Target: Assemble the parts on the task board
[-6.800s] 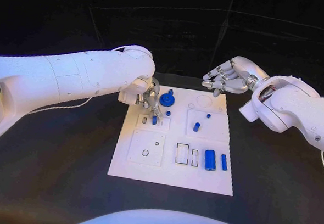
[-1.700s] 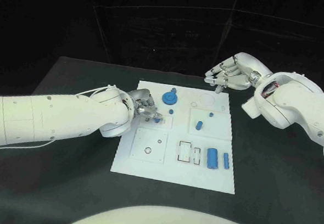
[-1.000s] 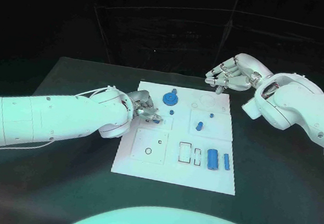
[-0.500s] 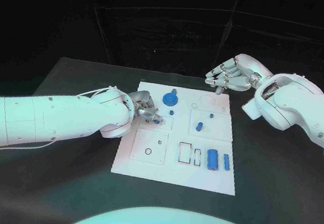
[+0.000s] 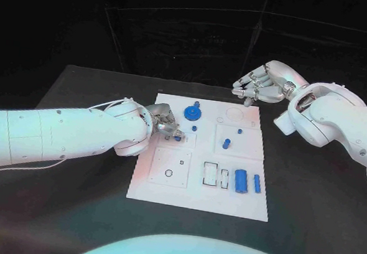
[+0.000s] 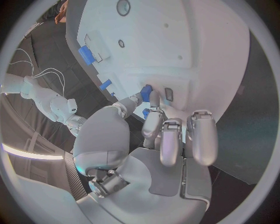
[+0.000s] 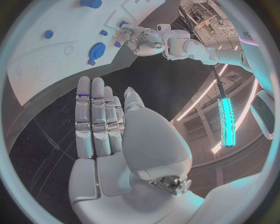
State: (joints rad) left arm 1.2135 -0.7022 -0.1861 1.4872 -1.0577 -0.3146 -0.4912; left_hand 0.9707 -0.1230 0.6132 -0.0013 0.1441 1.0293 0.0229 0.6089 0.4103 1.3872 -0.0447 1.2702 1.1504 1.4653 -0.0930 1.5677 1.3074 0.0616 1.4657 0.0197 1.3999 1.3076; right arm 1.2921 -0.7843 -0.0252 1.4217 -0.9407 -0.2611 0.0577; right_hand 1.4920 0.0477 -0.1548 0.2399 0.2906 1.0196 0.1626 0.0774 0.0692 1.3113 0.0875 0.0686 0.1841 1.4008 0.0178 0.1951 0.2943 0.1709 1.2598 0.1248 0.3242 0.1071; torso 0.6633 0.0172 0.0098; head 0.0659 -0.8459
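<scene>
Head view shows the white task board [image 5: 199, 195] lying flat in the middle of the black worktop [image 5: 64, 213], its long axis running away from the robot. The left robot hand [image 5: 164, 123] sits at the board's left edge, fingertips holding a small blue part [image 5: 178, 138] over the upper-left section; in the left wrist view the thumb and a finger [image 6: 153, 105] close on that blue part [image 6: 145, 92], pinching it above the board. I cannot tell which way this piece points. Just beyond it stands a round blue gear-like part [image 5: 191, 112] with a small blue peg [image 5: 193, 127] beside it. Toward the board's right side a short blue part [image 5: 226, 143] stands upright, and a tiny blue dot [image 5: 239, 131] sits near it. Nearer the robot, a thick blue cylinder [image 5: 240, 180] and a thin blue bar [image 5: 255, 183] lie side by side, both lengthwise along the board. The right robot hand [image 5: 259, 88] hovers past the board's far right corner, fingers curled together, holding nothing.
</scene>
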